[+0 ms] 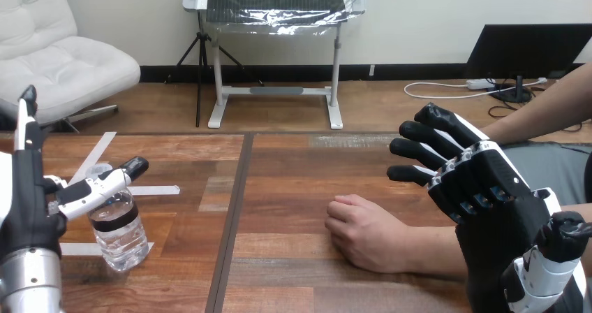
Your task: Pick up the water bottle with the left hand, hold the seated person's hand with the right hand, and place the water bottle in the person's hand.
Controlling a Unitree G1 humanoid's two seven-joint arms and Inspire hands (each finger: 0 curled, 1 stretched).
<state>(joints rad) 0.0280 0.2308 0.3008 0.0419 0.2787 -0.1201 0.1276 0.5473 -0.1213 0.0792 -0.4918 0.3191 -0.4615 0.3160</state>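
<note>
Both hands open, bottle not yet lifted.
The water bottle (124,239) stands upright near the table's (279,187) left edge. The left hand (28,201) is beside it, fingers straight, one lying across the bottle's top (apparently touching, though contact is hard to judge). By the right edge, the right hand (482,187), fingers spread, hovers over the person's forearm; the person's hand (363,233) rests closed mid-table.

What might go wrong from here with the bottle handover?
The clear plastic water bottle stands upright beside the left hand, whose fingers look straight, not wrapped; a nudge may tip it. The person's hand lies closed on the brown wooden table, leaving no palm for the bottle. The open right hand hovers apart from it.
</note>
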